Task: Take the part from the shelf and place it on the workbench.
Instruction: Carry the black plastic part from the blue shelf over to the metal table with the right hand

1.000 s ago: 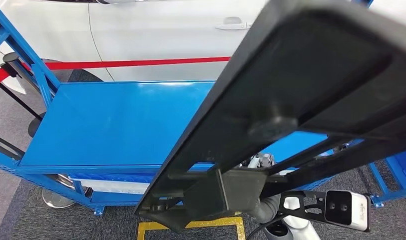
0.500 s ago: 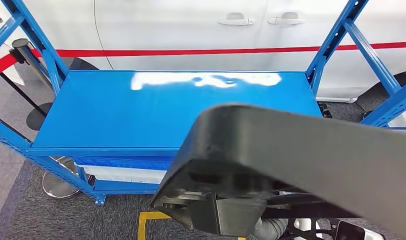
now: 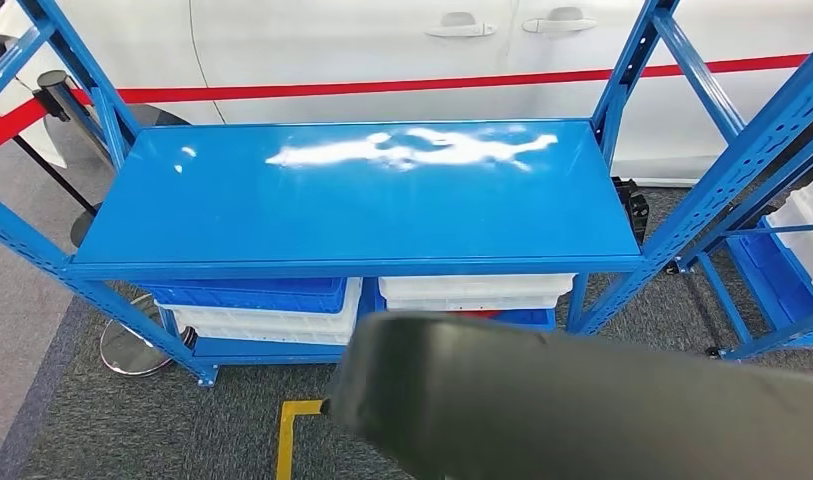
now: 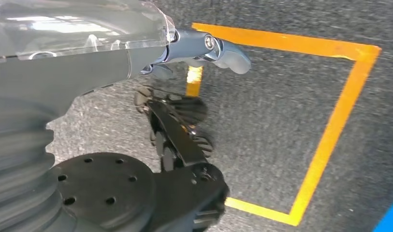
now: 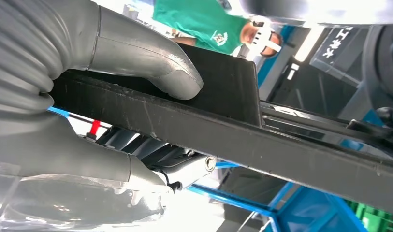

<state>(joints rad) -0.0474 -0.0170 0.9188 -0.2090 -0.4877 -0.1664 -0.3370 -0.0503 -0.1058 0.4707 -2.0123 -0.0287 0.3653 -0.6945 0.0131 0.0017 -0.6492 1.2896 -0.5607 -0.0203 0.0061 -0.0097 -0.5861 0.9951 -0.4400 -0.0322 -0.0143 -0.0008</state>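
Observation:
The long black plastic part fills the lower right of the head view, close under the camera and blurred. In the right wrist view my right hand grips the part, with the grey thumb lying over one face and the fingers under the other. My left hand hangs over the carpet holding nothing, thumb stretched out. Ahead stands a blue rack with a bare, glossy top deck.
White and blue bins sit on the rack's lower level. Blue uprights frame its ends, and a second blue rack stands to the right. A white car and a red barrier belt lie behind. Yellow floor tape marks a square. A person in green stands nearby.
The whole view has shifted as the camera moved. The black part has dropped from across the picture to its lower right, uncovering the blue deck and the bins below it.

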